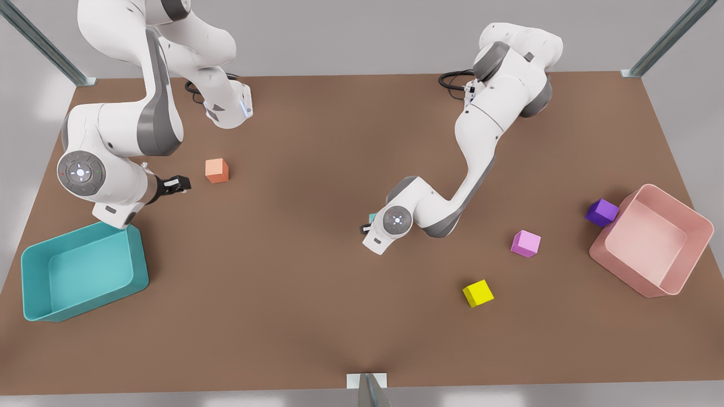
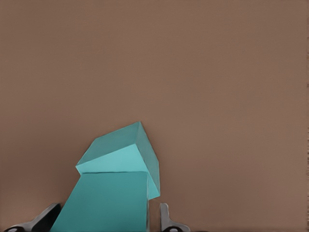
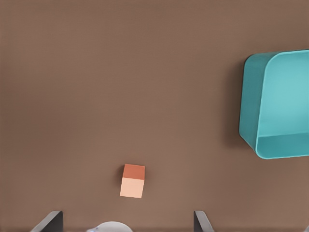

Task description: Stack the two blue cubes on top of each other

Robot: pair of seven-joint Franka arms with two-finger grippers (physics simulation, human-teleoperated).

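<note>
On my front view the left hand [image 1: 367, 225] sits low at mid-bench, its own wrist hiding nearly all of the two blue cubes [image 1: 372, 217]; only a teal sliver shows. My left wrist view shows the near cube [image 2: 104, 203], cut off by the frame, between wide-spread fingers [image 2: 166, 220]; I can't tell if they touch it. The far cube [image 2: 123, 152] sits turned at an angle under it. My right hand [image 1: 180, 184] hovers open and empty near the orange cube [image 1: 217, 170] and teal bin [image 1: 34, 282]. No writing visible.

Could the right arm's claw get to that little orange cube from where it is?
Probably yes. The right claw hangs open beside the orange cube, which sits alone on bare table. In the right wrist view, nothing lies between the fingers and the cube.
</note>
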